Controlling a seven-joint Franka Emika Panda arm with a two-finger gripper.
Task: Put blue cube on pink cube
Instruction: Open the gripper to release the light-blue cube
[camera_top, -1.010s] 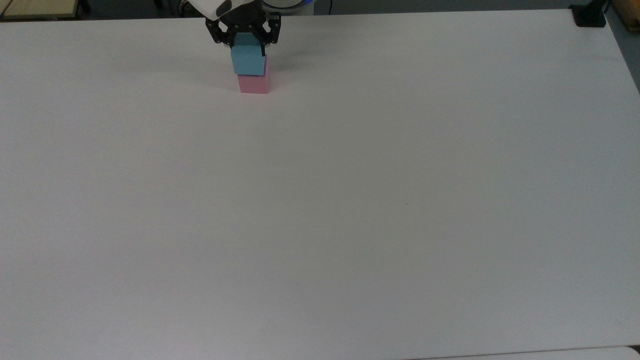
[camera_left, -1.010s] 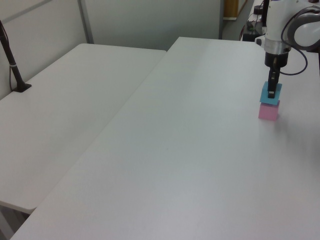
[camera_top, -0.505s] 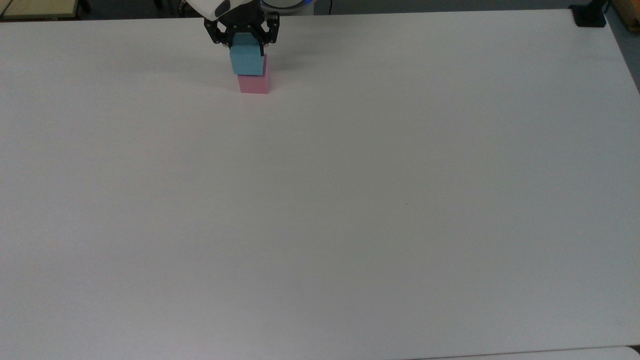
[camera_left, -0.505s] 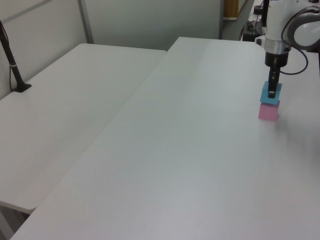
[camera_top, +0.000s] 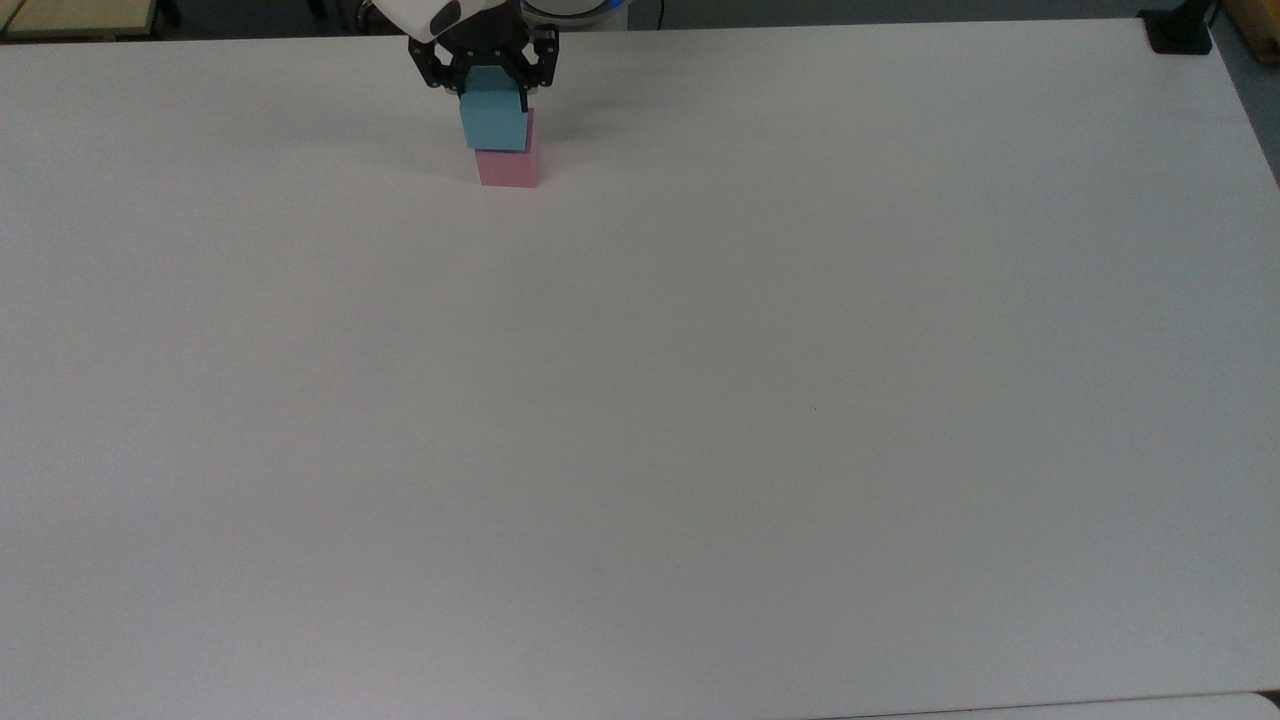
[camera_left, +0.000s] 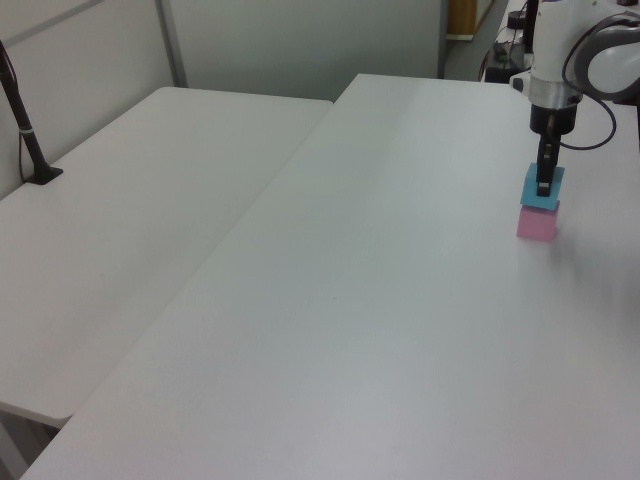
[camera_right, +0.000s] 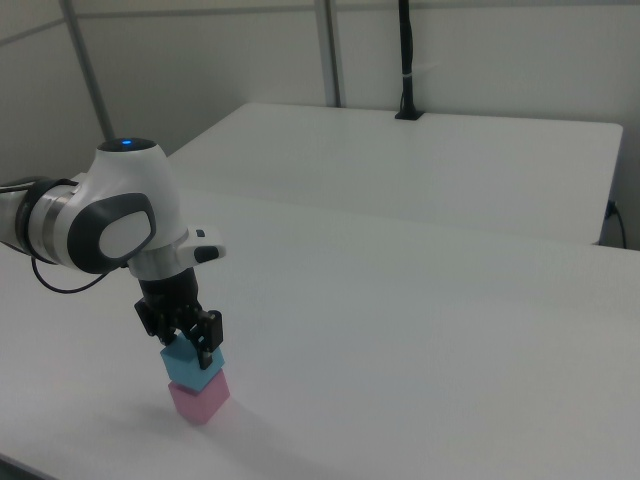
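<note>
The fingers (camera_top: 491, 88) are closed on the blue cube (camera_top: 494, 122), one on each of its sides, and the cube sits on top of the pink cube (camera_top: 507, 167) near the worktop's (camera_top: 640, 400) far edge in the top view.

Going left to right in the top view: the blue cube overhangs a little toward the top view's left, so its left edge sticks out past the pink one, while on the right a strip of pink side shows beyond it. In the right view the stack (camera_right: 196, 385) also looks slightly twisted, the upper cube not square with the lower.

The risk I see is in the release. If the fingers open unevenly or drag on lifting, the offset cube could be nudged further and tip off. Pressing down too hard could shift the pink cube, which nothing holds in place. Any sideways motion before the fingers clear would likely topple the pair.
</note>
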